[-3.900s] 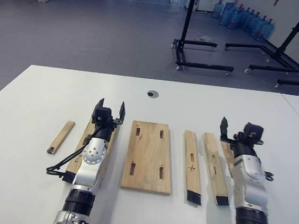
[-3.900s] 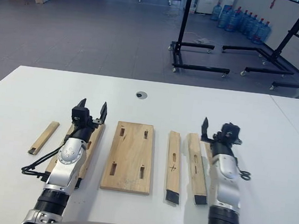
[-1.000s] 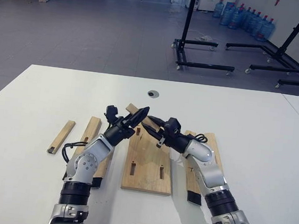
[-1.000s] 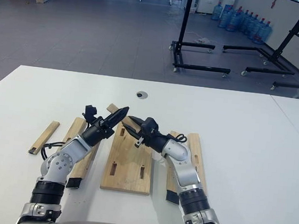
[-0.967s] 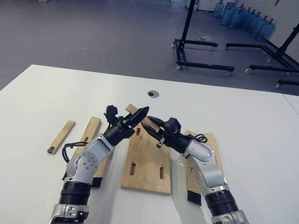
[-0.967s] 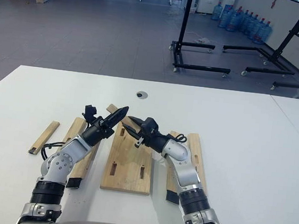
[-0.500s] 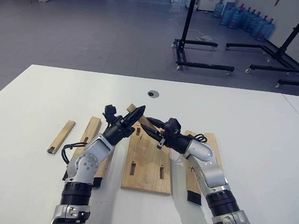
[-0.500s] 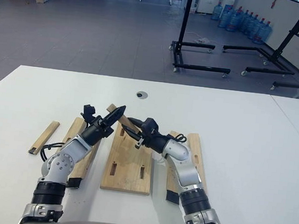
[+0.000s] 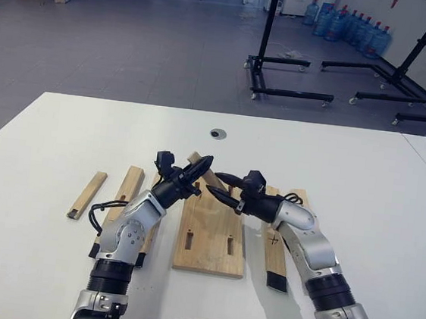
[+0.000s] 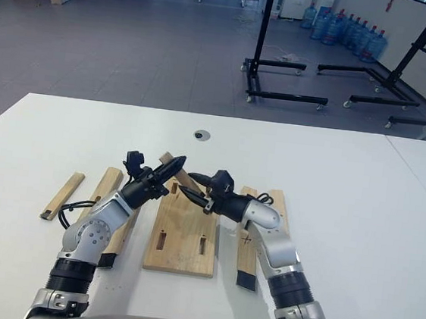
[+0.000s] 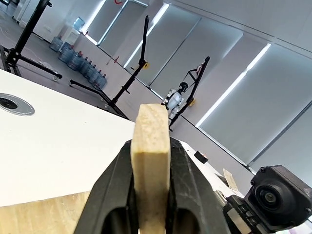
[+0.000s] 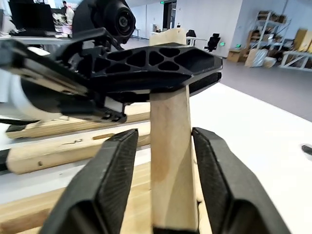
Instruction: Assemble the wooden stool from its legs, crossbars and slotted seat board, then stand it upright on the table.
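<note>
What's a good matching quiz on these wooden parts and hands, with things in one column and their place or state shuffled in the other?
1 board
2 short bar
3 raised stick
4 right hand

A shut in the left hand
B open around the raised stick
C flat, in the middle of the parts
D flat, leftmost part

Pairs: 1-C, 2-D, 3-A, 4-B

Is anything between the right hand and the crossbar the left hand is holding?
Nothing visible does. The right hand is open, with its fingers on either side of the crossbar and a gap on both sides. The left hand is clamped on the same piece close by.
</note>
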You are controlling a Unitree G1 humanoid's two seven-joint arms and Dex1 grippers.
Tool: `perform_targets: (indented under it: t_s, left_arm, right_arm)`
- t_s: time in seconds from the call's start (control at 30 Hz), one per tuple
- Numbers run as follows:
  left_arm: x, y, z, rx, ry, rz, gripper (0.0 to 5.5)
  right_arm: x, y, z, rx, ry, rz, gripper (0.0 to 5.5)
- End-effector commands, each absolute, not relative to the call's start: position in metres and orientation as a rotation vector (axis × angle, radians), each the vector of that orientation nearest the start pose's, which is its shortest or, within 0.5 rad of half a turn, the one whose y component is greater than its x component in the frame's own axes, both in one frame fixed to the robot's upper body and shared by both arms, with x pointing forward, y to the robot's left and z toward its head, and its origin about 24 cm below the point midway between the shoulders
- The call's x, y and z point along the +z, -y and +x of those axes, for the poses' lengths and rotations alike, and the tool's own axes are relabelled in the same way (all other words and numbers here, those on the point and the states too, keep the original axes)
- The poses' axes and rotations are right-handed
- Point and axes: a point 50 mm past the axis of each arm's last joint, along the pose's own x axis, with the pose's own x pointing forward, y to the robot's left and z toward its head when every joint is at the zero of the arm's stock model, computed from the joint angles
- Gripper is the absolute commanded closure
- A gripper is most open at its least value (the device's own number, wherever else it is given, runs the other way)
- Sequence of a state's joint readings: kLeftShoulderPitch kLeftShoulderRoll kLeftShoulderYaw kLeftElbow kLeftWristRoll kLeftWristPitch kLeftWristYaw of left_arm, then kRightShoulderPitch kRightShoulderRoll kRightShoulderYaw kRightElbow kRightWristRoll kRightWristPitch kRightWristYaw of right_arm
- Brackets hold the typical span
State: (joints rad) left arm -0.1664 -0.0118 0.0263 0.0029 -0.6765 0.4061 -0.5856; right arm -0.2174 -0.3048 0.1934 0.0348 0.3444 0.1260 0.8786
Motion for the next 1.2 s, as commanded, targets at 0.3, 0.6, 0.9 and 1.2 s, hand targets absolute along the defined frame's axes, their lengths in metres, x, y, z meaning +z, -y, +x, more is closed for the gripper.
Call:
perform_targets:
  t_s: [0.3, 0.6, 0.9, 1.2]
  left_arm:
    - [0.111, -0.171, 0.266, -0.603, 0.096, -0.313, 5.12]
    - [0.093, -0.212, 0.237, -0.216, 0.06, -0.103, 5.12]
    - [0.097, -0.223, 0.213, -0.141, 0.058, -0.018, 5.12]
    - [0.079, -0.221, 0.196, -0.136, -0.029, -0.015, 5.12]
  right_arm:
    - [0.108, 0.167, 0.297, 0.503, 0.16, 0.216, 2.25]
    - [0.088, 0.169, 0.289, 0.244, 0.175, 0.189, 2.25]
    - [0.069, 0.174, 0.291, 0.064, 0.153, 0.107, 2.25]
    - [0.063, 0.175, 0.289, 0.053, 0.145, 0.11, 2.25]
